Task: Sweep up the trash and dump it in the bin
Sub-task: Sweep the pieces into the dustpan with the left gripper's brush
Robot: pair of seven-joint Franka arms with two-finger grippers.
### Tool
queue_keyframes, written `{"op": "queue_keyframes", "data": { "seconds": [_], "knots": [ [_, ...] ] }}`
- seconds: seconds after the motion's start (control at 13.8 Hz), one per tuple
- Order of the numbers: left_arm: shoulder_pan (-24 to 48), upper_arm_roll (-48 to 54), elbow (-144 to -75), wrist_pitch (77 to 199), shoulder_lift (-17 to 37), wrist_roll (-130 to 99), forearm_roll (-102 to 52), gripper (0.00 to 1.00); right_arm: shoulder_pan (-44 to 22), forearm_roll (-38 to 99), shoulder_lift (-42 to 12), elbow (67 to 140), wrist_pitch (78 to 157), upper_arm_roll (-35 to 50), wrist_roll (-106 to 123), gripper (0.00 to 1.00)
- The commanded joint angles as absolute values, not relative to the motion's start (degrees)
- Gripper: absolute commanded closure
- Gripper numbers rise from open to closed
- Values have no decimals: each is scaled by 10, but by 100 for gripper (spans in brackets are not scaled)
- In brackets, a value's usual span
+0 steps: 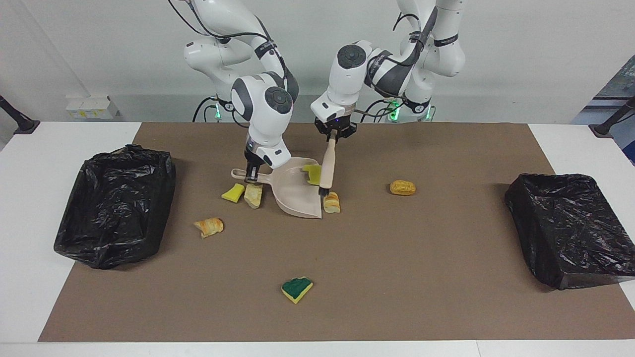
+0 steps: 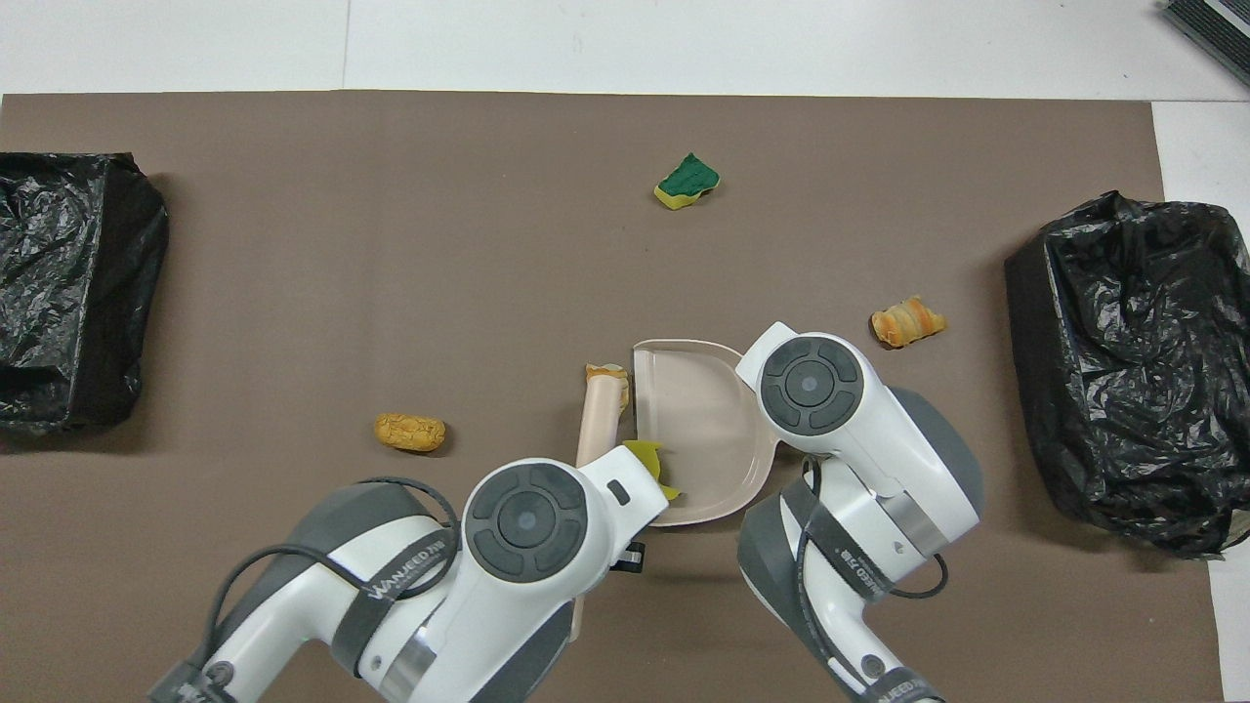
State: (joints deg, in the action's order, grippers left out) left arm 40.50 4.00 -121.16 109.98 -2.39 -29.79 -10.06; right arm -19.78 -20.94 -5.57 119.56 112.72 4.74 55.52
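On the mat, right end effector [image 1: 251, 174] clamping dustpan [image 1: 297, 191] handle, left end effector [image 1: 335, 135] gripping brush [image 1: 327, 168].

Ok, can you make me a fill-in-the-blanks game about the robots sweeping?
The right pincer grips the beige ___ by its handle.
The left pincer holds the ___ beside a bread piece.
The sponge piece farthest from the robots has a ___ top.
Missing words: dustpan, brush, green.
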Motion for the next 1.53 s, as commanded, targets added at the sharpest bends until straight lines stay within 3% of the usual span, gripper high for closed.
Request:
{"op": "queue_keyframes", "data": {
  "seconds": [0.0,0.51,0.73,1.09,1.45],
  "knots": [
    [325,42,-1223,1033,-38,-301,-94,99,-194,-200,-41,1211,1132,52,541,100],
    [162,43,-1263,1005,-76,-308,-17,100,-194,-200,-41,1211,1131,52,541,100],
    [149,44,-1358,1109,-102,-308,-17,100,-194,-200,-41,1211,1131,52,541,100],
    [195,47,-1386,1225,-61,-323,-25,100,-194,-200,-41,1211,1131,52,538,100],
    [273,49,-1331,1319,17,-370,-66,100,-194,-200,-41,1211,1132,52,534,100]
  ]
}}
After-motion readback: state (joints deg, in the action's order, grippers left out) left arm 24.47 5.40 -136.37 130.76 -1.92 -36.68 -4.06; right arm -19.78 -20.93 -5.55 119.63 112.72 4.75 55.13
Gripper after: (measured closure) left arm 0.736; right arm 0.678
